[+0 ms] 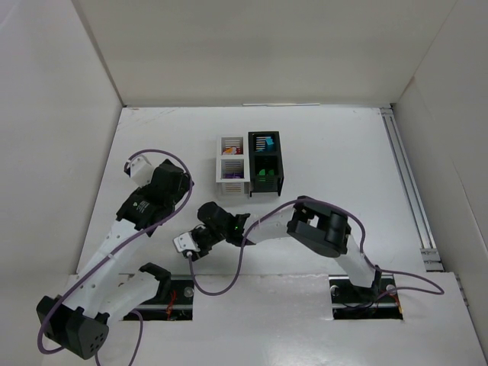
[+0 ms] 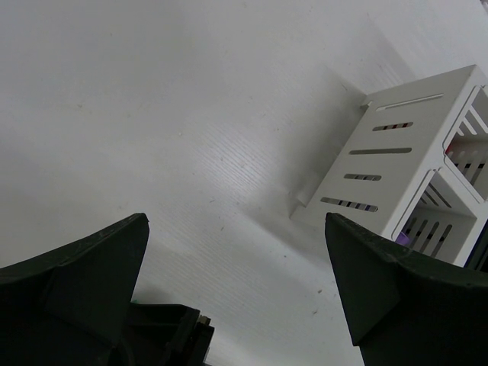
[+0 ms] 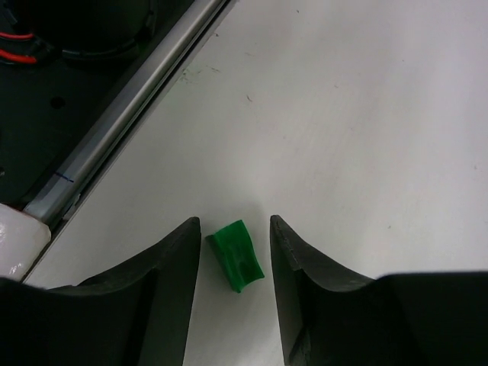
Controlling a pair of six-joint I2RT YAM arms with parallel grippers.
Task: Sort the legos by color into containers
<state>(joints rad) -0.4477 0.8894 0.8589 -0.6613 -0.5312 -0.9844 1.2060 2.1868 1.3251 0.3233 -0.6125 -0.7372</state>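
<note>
A green lego (image 3: 238,255) lies on the white table between the fingers of my right gripper (image 3: 233,223). The gripper is open, with a narrow gap on each side of the brick. In the top view this gripper (image 1: 194,250) is low near the table's front edge and hides the brick. The white bin (image 1: 232,158) holds red and purple legos. The black bin (image 1: 265,163) beside it holds cyan and green ones. My left gripper (image 1: 177,181) is open and empty, left of the white bin (image 2: 412,164), above bare table (image 2: 236,259).
A metal rail (image 3: 130,107) and the dark arm mount with red wires run along the table's near edge, close to my right gripper. Another rail (image 1: 408,183) lines the right side. White walls enclose the table. Purple cables loop off both arms.
</note>
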